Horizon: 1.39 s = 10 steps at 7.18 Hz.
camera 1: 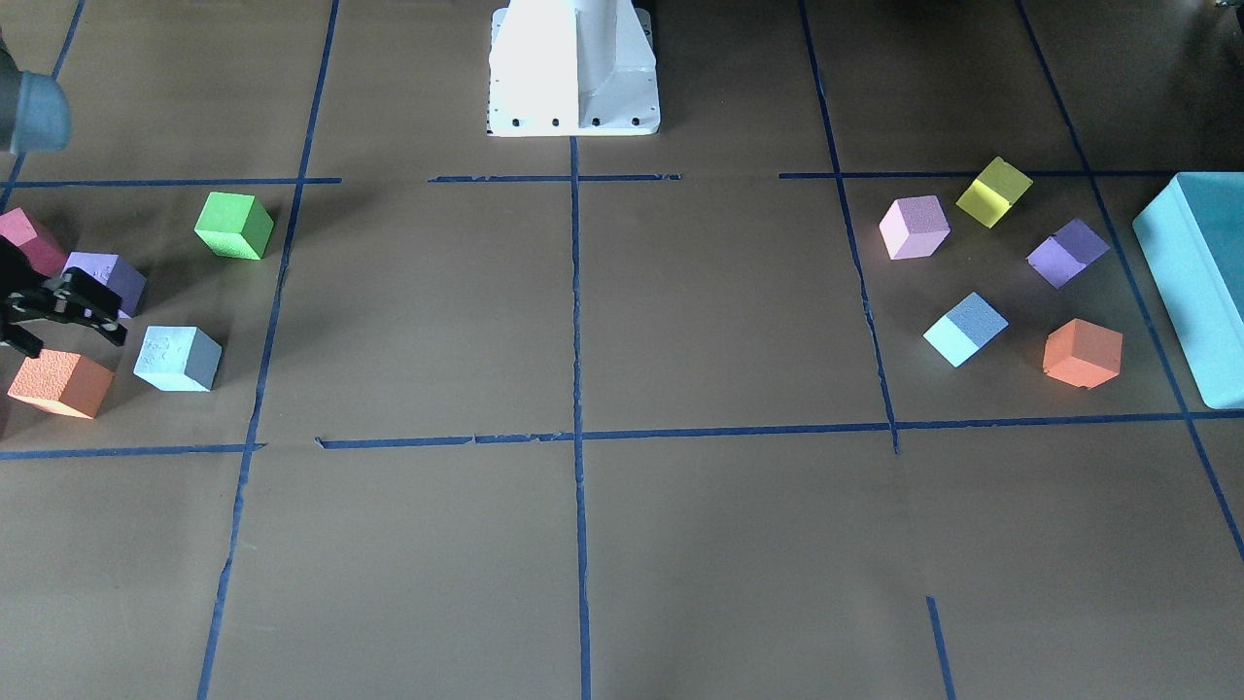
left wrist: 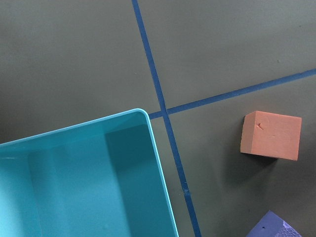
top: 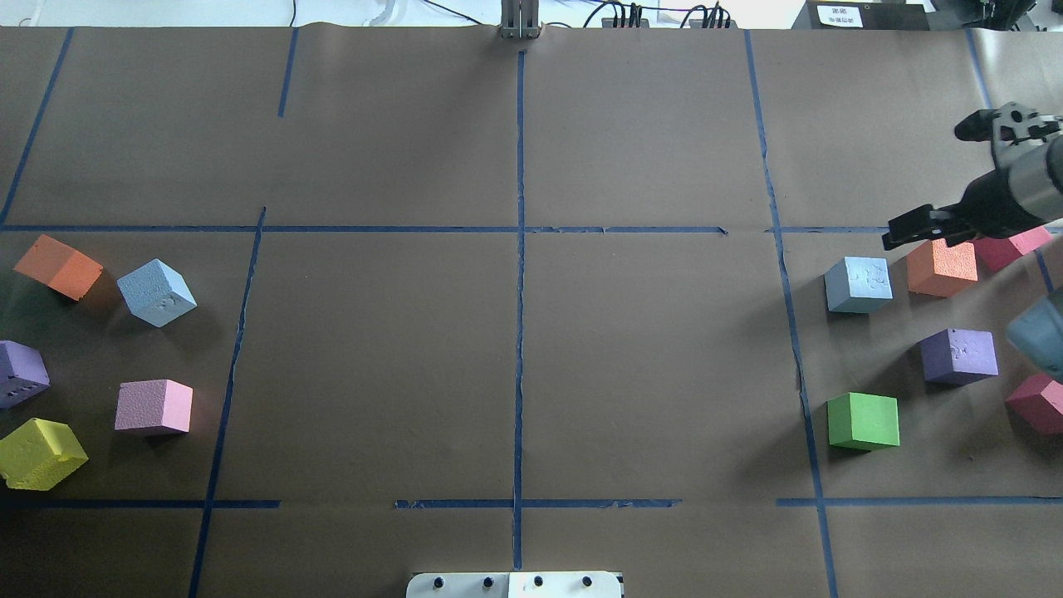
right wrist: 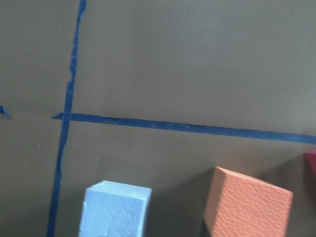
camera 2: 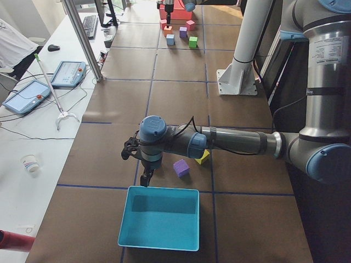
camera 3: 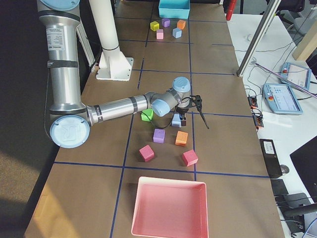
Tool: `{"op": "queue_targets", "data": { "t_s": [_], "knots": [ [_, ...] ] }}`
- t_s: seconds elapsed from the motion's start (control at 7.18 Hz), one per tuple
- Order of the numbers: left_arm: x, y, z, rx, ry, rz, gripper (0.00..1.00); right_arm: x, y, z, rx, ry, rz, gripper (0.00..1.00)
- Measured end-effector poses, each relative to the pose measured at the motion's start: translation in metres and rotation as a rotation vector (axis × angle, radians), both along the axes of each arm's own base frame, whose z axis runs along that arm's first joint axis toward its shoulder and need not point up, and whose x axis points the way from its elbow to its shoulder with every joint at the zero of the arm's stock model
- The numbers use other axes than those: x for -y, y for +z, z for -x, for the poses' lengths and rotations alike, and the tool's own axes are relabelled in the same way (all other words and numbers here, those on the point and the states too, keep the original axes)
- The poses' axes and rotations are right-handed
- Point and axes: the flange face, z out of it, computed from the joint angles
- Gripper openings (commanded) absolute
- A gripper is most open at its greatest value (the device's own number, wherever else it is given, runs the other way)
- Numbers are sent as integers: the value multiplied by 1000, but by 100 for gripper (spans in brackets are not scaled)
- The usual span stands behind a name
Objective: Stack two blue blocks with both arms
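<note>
2 blue blocks (top: 156,292) (top: 859,284), 1 ea. side, w/ 2 orange cubes (top: 58,266) (top: 941,267).

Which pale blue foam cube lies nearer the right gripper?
The pale blue foam cube beside the orange cube, by the right gripper; the other sits across the table.

I am not making out any readable writing from here. I am seeing a white label (camera 3: 57,37) on the right arm (camera 3: 119,106), another label (camera 2: 329,52) on the left arm (camera 2: 236,143), and a white card (top: 839,15) past the bench (top: 648,374), all with printing too small to read.
</note>
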Motion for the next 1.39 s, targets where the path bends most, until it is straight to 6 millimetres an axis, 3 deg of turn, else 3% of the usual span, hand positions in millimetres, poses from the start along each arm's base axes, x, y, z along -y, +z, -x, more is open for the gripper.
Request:
{"op": "queue_targets", "data": {
  "t_s": [0.14, 0.42, 1.25, 1.39],
  "knots": [
    [0, 0, 0, 0, 0, 0, 100, 6, -2, 27, -5, 4, -1, 100],
    [0, 0, 0, -1, 0, 0, 100, 7, -2, 51, -13, -8, -1, 100],
    [0, -1, 0, -3, 0, -4, 100, -8, 21, 60, -56, -24, 18, 100],
    [0, -2, 0, -3, 0, -4, 100, -14, 23, 69, -65, -37, 15, 95]
  ]
}}
